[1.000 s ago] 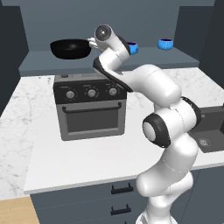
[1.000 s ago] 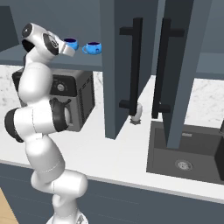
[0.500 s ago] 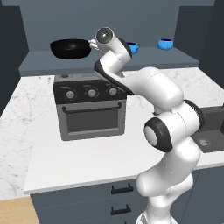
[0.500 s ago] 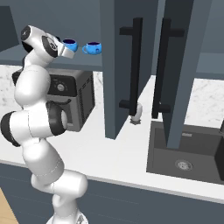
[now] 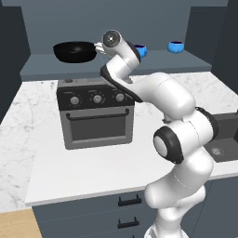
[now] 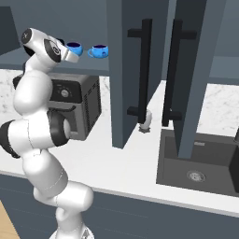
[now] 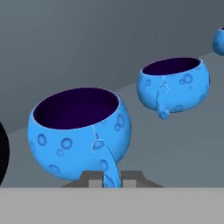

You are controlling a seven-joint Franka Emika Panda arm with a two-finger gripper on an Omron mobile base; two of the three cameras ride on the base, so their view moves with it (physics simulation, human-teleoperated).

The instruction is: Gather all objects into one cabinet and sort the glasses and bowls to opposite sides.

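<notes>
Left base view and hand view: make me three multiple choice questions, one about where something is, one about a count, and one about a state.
1. Where is the black bowl?
A. in the sink
B. on the floor
C. on the cabinet shelf, above the oven

2. How many knobs does the oven's front have?
A. three
B. one
C. five

3. What is the pincer doing?
A. standing wide open over the bowl
B. closed on the handle of a blue cup
C. gripping a soap bottle

Answers:
1 C, as the bowl sits at the shelf's left end, over the oven.
2 A, as three round knobs line the panel above the oven door.
3 B, as in the hand view the cup's handle runs down between the two nearly touching tips.
</notes>
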